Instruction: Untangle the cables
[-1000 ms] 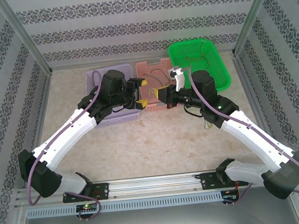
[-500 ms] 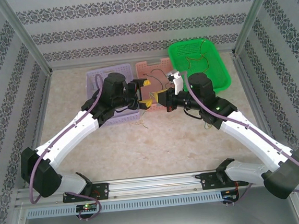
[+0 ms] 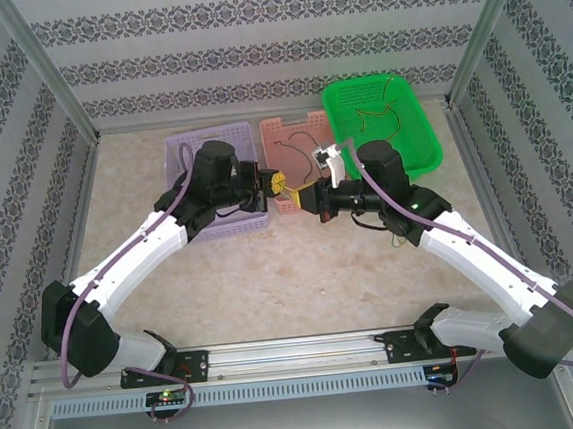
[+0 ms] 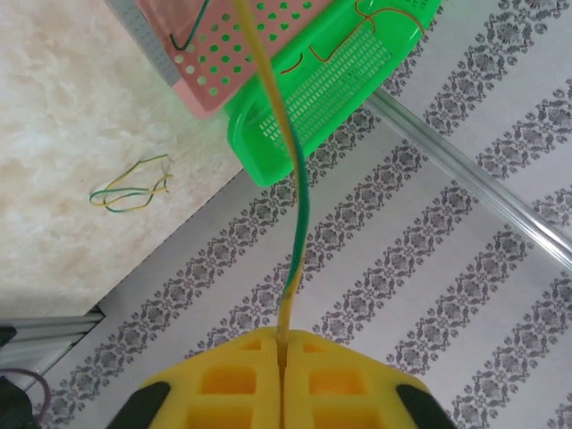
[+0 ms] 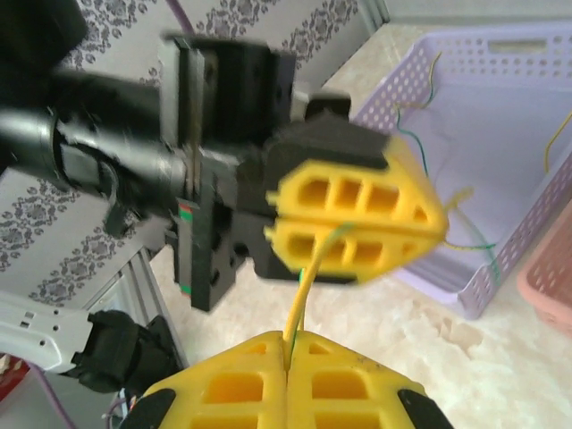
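Here's how it looks. From above, both grippers are seen nose to nose over the near edge of the pink perforated plastic basket (image 3: 277, 127). The lilac perforated plastic basket (image 3: 175, 149) sits to its left and the green perforated plastic basket (image 3: 347, 99) to its right.

The left gripper (image 4: 281, 340) is fully closed, yellow pads pressed flat together. A thin yellow-and-green cable (image 4: 299, 206) is pinched right at the seam. The right gripper (image 5: 288, 344) is closed just as tight on the same cable. In the right wrist view the cable is stretched as a short run from the right gripper's pads up into the left gripper's, so it's held off the beige marbled surface (image 4: 63, 107) by both ends.

Other cables:
- A loose bundle of yellow and green cables (image 4: 132, 186) is left lying on the surface, well apart from the baskets.
- A thin dark cable (image 3: 295, 135) is curled inside the pink basket.
- Orange-red cables (image 4: 393, 12) are lying in the green basket.
- A few green and yellow cables (image 5: 432, 80) are draped inside the lilac basket. One seems to be hanging over its near rim, though that bit is blurry.
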Robot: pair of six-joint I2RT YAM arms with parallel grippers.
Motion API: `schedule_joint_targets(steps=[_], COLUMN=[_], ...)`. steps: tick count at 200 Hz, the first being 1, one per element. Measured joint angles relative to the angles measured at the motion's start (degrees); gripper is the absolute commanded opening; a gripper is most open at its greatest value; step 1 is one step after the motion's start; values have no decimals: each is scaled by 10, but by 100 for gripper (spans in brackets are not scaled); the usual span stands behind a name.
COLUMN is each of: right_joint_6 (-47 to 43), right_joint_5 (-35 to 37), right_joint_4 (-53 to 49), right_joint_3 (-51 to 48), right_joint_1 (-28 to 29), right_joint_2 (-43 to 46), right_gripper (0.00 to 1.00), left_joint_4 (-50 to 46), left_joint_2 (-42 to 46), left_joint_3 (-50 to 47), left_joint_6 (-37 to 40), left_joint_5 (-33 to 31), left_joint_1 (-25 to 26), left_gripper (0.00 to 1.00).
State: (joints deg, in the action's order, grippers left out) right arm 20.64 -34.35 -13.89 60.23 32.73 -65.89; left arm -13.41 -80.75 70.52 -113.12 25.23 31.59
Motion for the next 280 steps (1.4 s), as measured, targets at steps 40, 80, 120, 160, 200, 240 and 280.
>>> schedule_joint_targets(steps=[40, 80, 120, 160, 200, 240, 280], right_joint_6=[9, 55, 93, 154, 198, 181, 135], right_joint_5=[-79, -162, -207, -205, -195, -195, -194], right_joint_4=[-28, -22, -36, -10, 31, 14, -28], right_joint_3=[23, 27, 27, 27, 27, 46, 57], right_joint_1=[-4, -11, -19, -59, -66, -51, -18], right_joint_2=[-45, -85, -92, -80, -75, -86, -103], right_gripper=[0, 0, 0, 0, 0, 0, 0], left_joint_4=[-139, -269, -351, -392, -412, -344, -278], left_joint_2=[-50, -124, -146, -70, 38, 24, 7], left_joint_3=[134, 249, 333, 358, 290, 161, 104], left_joint_6=[191, 389, 497, 547, 591, 527, 449], left_joint_5=[54, 101, 64, -42, -65, -10, 16], left_joint_1=[-20, -22, -33, -40, -40, -40, -40], left_gripper=[0, 0, 55, 73, 58, 73, 72])
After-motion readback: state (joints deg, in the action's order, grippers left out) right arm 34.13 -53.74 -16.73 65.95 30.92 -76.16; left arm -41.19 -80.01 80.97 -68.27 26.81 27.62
